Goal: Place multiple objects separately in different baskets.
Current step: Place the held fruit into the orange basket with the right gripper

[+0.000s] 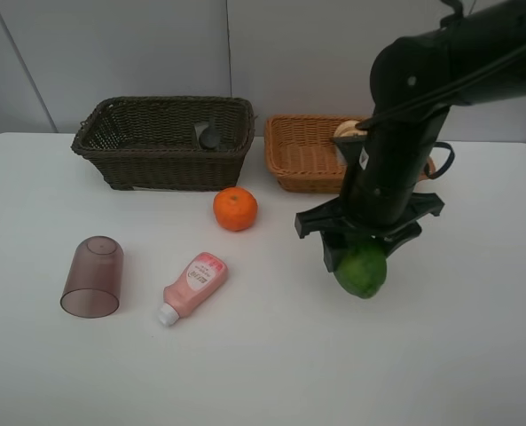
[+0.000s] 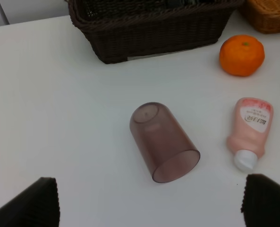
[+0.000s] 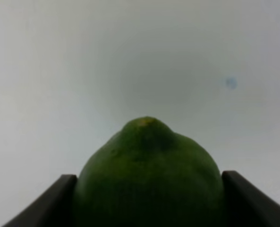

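Observation:
My right gripper [image 1: 360, 256] stands over the green avocado-like fruit [image 1: 363, 272] right of the table's middle; in the right wrist view its jaws press both sides of the fruit [image 3: 147, 161]. My left gripper [image 2: 151, 208] is open and empty, near the mauve cup [image 2: 163, 142], which lies on its side at the left [image 1: 92, 276]. The pink bottle [image 1: 194, 286] lies beside it. The orange [image 1: 235, 209] sits before the dark basket [image 1: 165, 158], which holds the dark grey thing [image 1: 209, 136]. The light basket [image 1: 302, 164] is partly behind the right arm; a pale round thing [image 1: 347, 130] shows in it.
The two baskets stand side by side at the back of the white table, close to the wall. The right arm's black body reaches over the light basket. The left wrist view also shows the orange [image 2: 241, 55], the pink bottle [image 2: 250, 125] and the dark basket [image 2: 154, 33].

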